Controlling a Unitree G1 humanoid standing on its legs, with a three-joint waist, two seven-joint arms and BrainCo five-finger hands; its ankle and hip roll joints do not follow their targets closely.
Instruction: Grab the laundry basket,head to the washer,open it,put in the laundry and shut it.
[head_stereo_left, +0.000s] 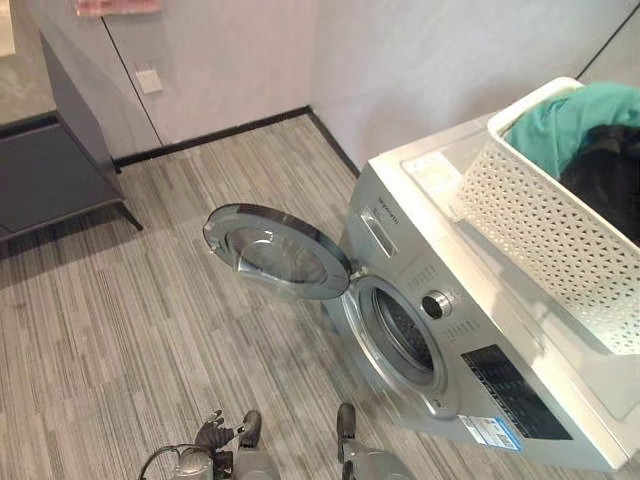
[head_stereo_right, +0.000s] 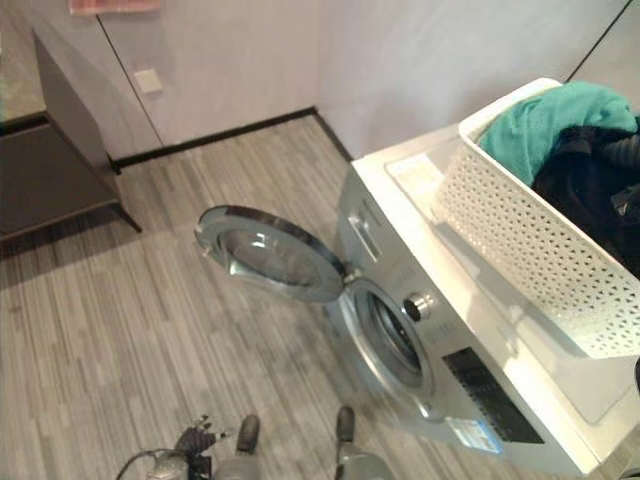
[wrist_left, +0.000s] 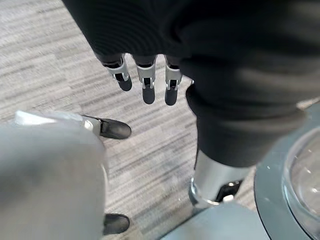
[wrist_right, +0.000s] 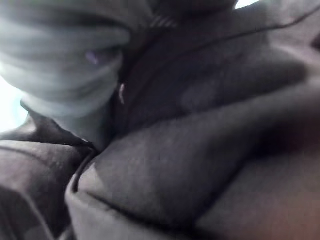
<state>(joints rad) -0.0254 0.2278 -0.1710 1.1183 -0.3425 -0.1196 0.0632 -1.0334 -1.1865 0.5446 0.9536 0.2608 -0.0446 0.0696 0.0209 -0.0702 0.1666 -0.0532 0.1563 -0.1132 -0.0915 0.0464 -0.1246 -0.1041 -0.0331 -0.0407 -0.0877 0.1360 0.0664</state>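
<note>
Left hand (wrist_left: 145, 80) hangs relaxed, fingers straight, near one washer (head_stereo_left: 470, 360) door (head_stereo_left: 275, 250), swung open. One basket (head_stereo_left: 540, 230) on washer top, holding two clothes: teal (head_stereo_left: 560, 125), black (head_stereo_left: 605, 170). Right hand's state: can't tell.

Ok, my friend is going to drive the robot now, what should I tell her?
Left hand: fingers straight, holding nothing, hanging over the floor by the open washer door.
Right hand: buried in the dark clothes, so its fingers can't be seen.
Laundry basket sits on top of the washer, full of teal and dark clothes.
Done: basket carried over, door opened.
Left: load the clothes into the drum, shut the door.
</note>
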